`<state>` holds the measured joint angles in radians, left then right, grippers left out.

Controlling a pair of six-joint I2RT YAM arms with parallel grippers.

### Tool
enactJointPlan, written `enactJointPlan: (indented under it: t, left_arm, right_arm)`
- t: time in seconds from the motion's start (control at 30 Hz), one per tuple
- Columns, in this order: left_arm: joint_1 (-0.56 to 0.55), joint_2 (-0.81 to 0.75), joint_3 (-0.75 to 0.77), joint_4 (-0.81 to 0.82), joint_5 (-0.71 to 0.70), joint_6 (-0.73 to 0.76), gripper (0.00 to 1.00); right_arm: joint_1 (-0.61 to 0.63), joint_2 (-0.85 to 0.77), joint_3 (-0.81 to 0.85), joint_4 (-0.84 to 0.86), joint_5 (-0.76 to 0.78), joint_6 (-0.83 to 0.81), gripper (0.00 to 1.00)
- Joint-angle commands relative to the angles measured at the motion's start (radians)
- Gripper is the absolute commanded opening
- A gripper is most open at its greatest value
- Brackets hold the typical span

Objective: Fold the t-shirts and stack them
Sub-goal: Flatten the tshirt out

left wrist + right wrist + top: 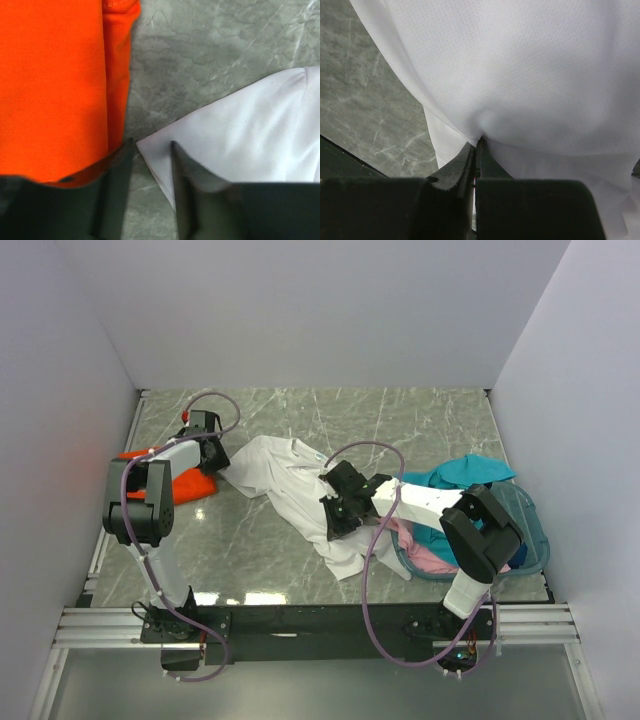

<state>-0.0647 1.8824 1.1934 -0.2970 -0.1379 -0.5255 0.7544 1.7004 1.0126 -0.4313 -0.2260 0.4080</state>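
The limp, light white t-shirt (285,475) lies mid-scene on the table (420,420), the right gripper (476,142) clamped on its near fabric and the left gripper (151,150) parted astride its left corner, likely the surest hold.

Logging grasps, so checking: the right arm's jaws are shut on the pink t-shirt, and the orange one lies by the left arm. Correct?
Not quite: the right wrist view shows the right arm's jaws shut on the white t-shirt, not a pink one. The orange t-shirt does lie by the left arm.
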Motion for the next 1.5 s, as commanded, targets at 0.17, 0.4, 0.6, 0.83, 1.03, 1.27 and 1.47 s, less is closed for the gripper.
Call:
enactJointPlan:
  t: [0.17,0.4,0.6,0.83,1.03,1.27,1.47]
  left_arm:
    - [0.005,0.024,-0.002,0.022,-0.006,0.018,0.19]
    - [0.011,0.017,0.017,0.036,0.067,0.016,0.00]
    - [0.061,-0.098,0.118,-0.011,0.121,-0.020,0.00]
    - [0.198,-0.244,0.215,0.008,0.279,-0.125,0.00]
    - [0.230,-0.422,0.172,0.120,0.348,-0.264,0.00]
    - [0.232,-0.652,-0.043,0.160,0.215,-0.274,0.00]
    - [0.250,-0.756,-0.264,0.122,0.141,-0.191,0.00]
  right_arm:
    - [-0.012,-0.031,-0.003,0.006,0.028,0.014,0.00]
    - [-0.021,-0.039,0.052,-0.044,0.048,0.008,0.00]
    - [-0.069,-0.058,0.254,-0.179,0.125,-0.066,0.00]
    - [-0.243,0.091,0.781,-0.363,0.194,-0.205,0.00]
    - [-0.268,0.240,1.277,-0.507,0.289,-0.258,0.00]
    - [-0.245,0.024,1.000,-0.382,0.290,-0.265,0.00]
    - [-0.072,-0.174,0.533,-0.365,0.231,-0.298,0.10]
